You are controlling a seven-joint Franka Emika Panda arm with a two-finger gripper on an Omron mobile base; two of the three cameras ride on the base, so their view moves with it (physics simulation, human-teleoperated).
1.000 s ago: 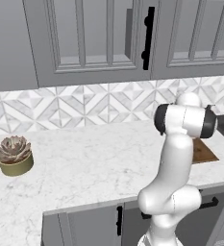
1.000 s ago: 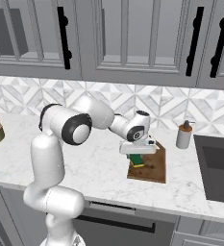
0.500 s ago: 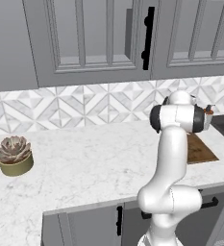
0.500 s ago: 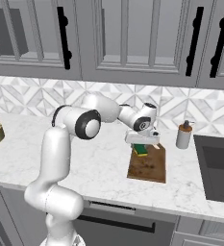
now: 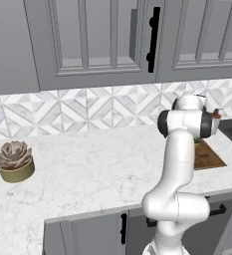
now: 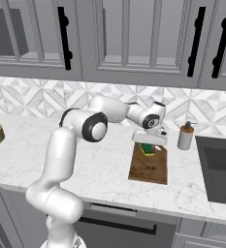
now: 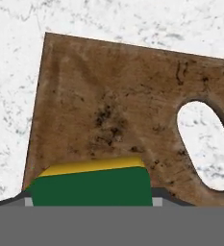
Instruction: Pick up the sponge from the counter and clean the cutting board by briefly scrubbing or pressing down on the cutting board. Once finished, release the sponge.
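The brown cutting board lies on the white counter, and its handle hole shows in the hand view. My gripper hangs over the board's far end, near the backsplash, shut on the sponge. In the hand view the sponge sits between my fingertips, green face toward the camera and yellow layer toward the stained board. I cannot tell whether the sponge touches the wood. In the left base view my own arm covers the hand, and the board's near part shows beside it.
A soap dispenser stands just right of the board, and a dark sink is farther right. A potted succulent sits far left on the counter. Cabinets with black handles hang above the tiled backsplash.
The hand has carried the sponge from the middle of the board to its far end, toward the backsplash, and the arm has stretched out further.
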